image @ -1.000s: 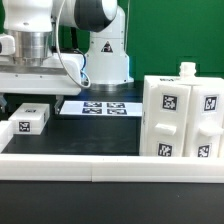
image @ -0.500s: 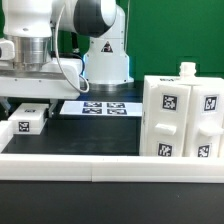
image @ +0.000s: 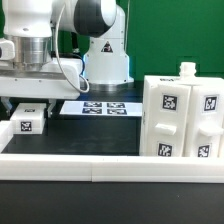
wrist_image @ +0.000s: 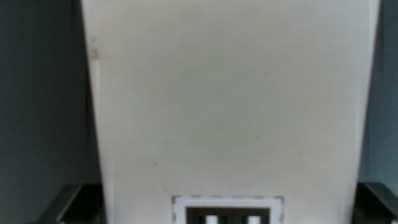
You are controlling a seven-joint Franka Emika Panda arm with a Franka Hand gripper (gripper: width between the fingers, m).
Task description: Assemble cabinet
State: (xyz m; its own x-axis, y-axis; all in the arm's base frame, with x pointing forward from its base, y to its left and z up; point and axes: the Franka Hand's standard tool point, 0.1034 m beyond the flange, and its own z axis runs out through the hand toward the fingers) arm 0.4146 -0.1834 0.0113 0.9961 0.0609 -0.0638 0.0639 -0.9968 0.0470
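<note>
The large white cabinet body (image: 181, 118) stands on the exterior view's right, with square tags on its front faces. My gripper (image: 28, 106) is on the exterior view's left, shut on a smaller white tagged cabinet panel (image: 28, 123) that it holds low over the table. In the wrist view this panel (wrist_image: 228, 100) fills most of the picture, with a tag near my gripper (wrist_image: 222, 203). A dark fingertip (wrist_image: 75, 203) shows against each long side of the panel.
The marker board (image: 101, 106) lies flat on the table between the arm and the cabinet body. A long low white rail (image: 110, 166) runs across the front. The robot base (image: 105, 55) stands behind the marker board.
The gripper and the held panel have barely moved. The cabinet body has not moved.
</note>
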